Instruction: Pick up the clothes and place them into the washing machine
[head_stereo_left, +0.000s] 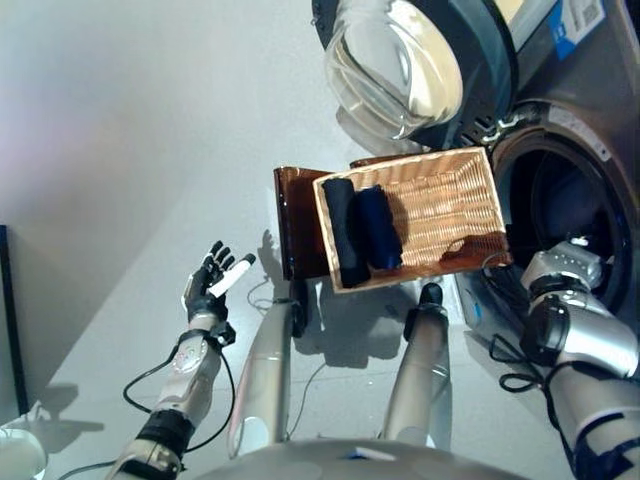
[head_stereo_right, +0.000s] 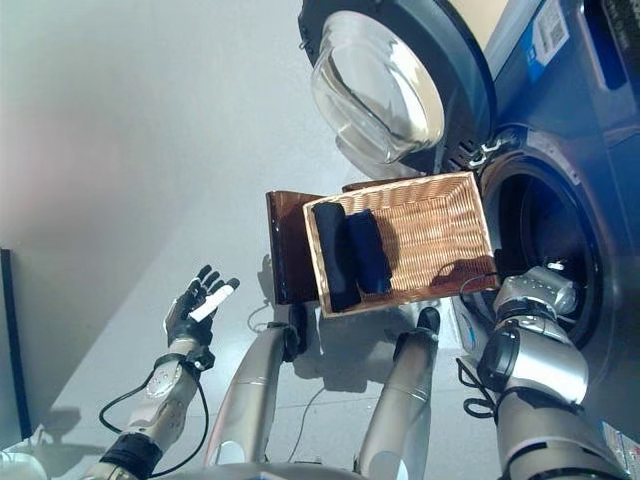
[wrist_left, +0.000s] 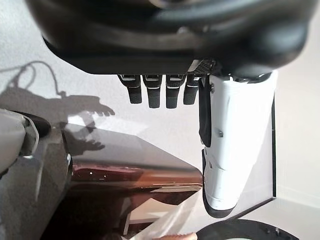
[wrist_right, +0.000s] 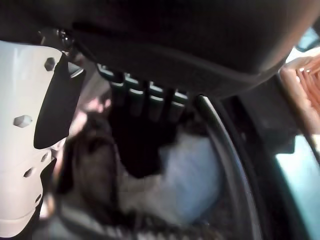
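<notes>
Wicker basket (head_stereo_left: 440, 200) sits on a brown stool (head_stereo_left: 292, 220) before the washing machine (head_stereo_right: 560, 140), whose round door (head_stereo_right: 385, 85) hangs open. Two rolled dark clothes (head_stereo_left: 362, 228) lie side by side at the basket's left end; the rest of it is bare weave. The right hand (wrist_right: 142, 125) reaches into the drum, where light and dark laundry (wrist_right: 190, 170) lies; whether its fingers grip anything I cannot tell. The left hand (head_stereo_left: 210, 285) hovers over the floor, fingers spread, holding nothing

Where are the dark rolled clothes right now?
In the head views, the two dark rolled clothes lie side by side at the left end of the wicker basket, beside the washing machine's open drum.
</notes>
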